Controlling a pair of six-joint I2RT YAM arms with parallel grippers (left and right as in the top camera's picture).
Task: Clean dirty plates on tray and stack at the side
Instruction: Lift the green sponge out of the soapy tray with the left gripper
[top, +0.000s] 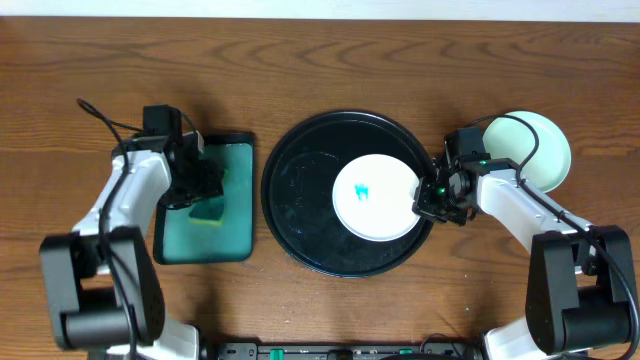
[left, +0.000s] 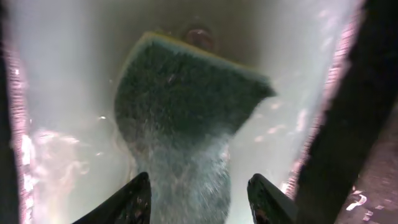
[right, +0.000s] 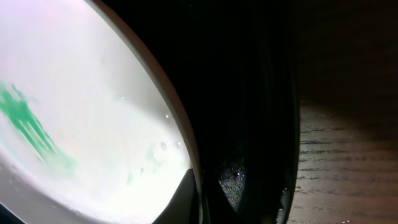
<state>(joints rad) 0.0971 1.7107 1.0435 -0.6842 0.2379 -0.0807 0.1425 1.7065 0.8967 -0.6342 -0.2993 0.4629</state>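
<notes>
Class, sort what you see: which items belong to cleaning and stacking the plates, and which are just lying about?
In the job:
white plate, smeared teal
black tray
mint plate, off to the side
sponge

Lying about:
teal tray, only holding the sponge

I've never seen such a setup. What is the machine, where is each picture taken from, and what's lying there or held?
Two robot arms sit at a wooden table. The wide picture looks down from above; the other two come from cameras on the wrists. A large black tray holds a white plate with a teal smear; a pale green plate lies to its right. The left gripper is over a teal tray, fingers either side of a sponge. The right gripper is shut at the white plate's rim; whether it pinches it is unclear.
</notes>
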